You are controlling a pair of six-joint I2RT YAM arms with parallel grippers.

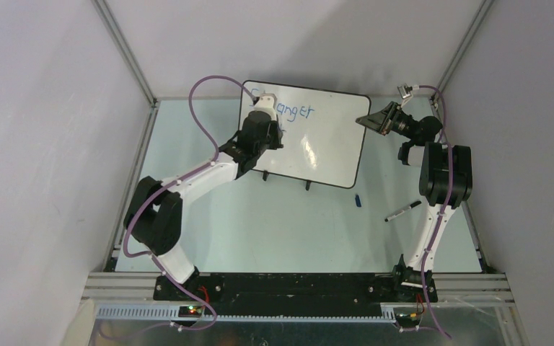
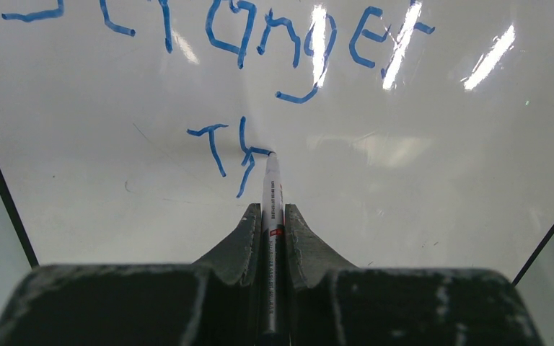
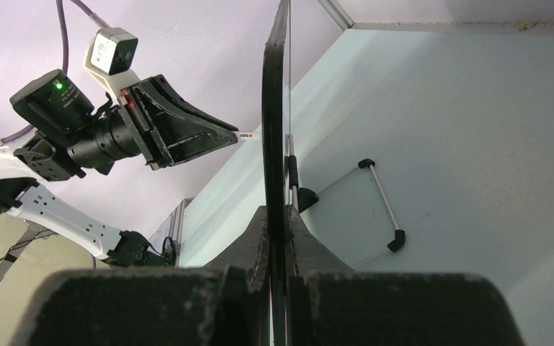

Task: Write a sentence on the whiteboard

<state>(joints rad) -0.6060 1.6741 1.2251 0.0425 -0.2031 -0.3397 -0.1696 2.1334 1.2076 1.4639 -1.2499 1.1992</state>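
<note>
The whiteboard (image 1: 332,151) stands upright at the back of the table. The sentence (image 1: 297,112) is blue handwriting. In the left wrist view the top word reads "Stranger" (image 2: 260,32), and below it "Th" (image 2: 227,153) is written. My left gripper (image 2: 272,213) is shut on a white marker (image 2: 271,189) whose tip touches the board (image 2: 418,202) at the end of the "h". In the top view the left gripper (image 1: 274,137) covers the board's left part. My right gripper (image 3: 277,216) is shut on the board's black rim (image 3: 274,108), at its right edge (image 1: 366,120).
A black marker (image 1: 404,210) and a blue cap (image 1: 358,200) lie on the table right of the board. The board's two black feet (image 1: 307,185) stick out in front. Grey walls and metal frame posts (image 1: 126,50) close in the back and sides.
</note>
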